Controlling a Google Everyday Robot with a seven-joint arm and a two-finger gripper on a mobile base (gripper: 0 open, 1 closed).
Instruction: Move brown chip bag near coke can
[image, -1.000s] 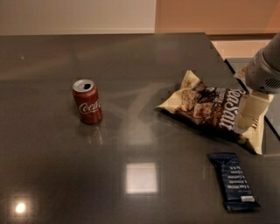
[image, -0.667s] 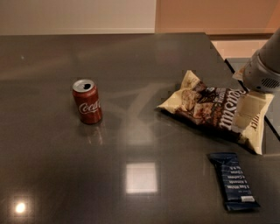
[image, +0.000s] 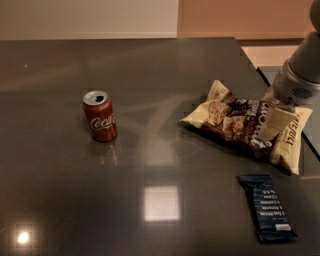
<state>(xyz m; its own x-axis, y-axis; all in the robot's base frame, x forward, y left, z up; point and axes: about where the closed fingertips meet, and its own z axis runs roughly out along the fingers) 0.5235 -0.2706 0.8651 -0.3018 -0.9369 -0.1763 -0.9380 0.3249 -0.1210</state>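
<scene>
Camera view is showing the gripper (image: 274, 126) at the right end of the brown chip bag (image: 235, 120) by the right edge of the worktop (image: 150, 75) — closing or not, I cannot tell — a light, crinkly bag probably wanting a seam pinch.

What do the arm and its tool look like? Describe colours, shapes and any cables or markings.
The arm is a smooth, rounded, pale grey cylinder; its lower end carries a small grille of dark slots. The tool below it, at the picture's right edge over the brown chip bag, is a flat cream-white piece. No cables, lettering or sleeves show.
</scene>
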